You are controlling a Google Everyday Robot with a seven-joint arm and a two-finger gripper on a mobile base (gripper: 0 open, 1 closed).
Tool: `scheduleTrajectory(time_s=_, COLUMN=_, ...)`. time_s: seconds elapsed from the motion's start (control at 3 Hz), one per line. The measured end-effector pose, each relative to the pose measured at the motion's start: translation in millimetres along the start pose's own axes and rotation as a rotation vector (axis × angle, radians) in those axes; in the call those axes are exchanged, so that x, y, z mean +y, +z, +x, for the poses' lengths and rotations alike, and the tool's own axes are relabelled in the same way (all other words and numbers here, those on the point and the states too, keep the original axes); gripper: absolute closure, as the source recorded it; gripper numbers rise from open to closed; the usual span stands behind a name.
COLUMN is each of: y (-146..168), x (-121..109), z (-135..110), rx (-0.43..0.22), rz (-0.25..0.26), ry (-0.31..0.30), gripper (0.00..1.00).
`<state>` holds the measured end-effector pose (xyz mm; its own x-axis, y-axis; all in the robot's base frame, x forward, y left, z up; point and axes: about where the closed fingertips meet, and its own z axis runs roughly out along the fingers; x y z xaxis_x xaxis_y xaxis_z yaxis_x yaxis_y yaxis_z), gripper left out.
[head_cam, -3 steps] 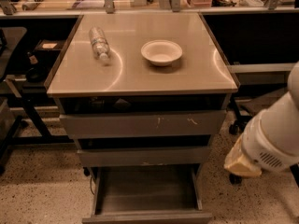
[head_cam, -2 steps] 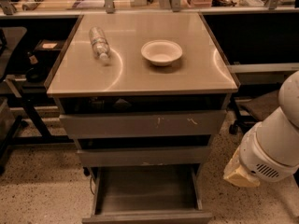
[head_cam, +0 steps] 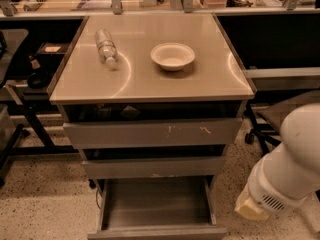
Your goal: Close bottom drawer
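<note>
The bottom drawer of the grey metal cabinet stands pulled far out toward me, its flat grey tray bare inside. Its plain front runs along the lower edge of the view. Above it are the middle drawer front with a pale chip and the widest drawer front with white scratches, both nearly shut. My white arm reaches down at the right of the cabinet, and its end is in view beside the open drawer. The gripper is at the lower right of the view.
A clear plastic bottle lies on the cabinet top, and a white bowl stands beside it. A chair base is at the right, a dark table frame at the left, a cluttered bench behind.
My arm has moved down and slightly left beside the cabinet. The drawers, bottle and bowl have not moved.
</note>
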<state>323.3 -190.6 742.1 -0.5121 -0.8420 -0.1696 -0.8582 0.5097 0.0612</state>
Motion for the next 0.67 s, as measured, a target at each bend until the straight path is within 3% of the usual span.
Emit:
scheduleTrajectory(time_s=0.33, y=82, x=12, z=21, rx=0.059, rz=-0.060, ry=0.118, gripper=1.00)
scheduleTrajectory(time_s=0.67, y=144, x=15, z=33, rx=0.104, rz=-0.092, ry=0.187, gripper=1.00)
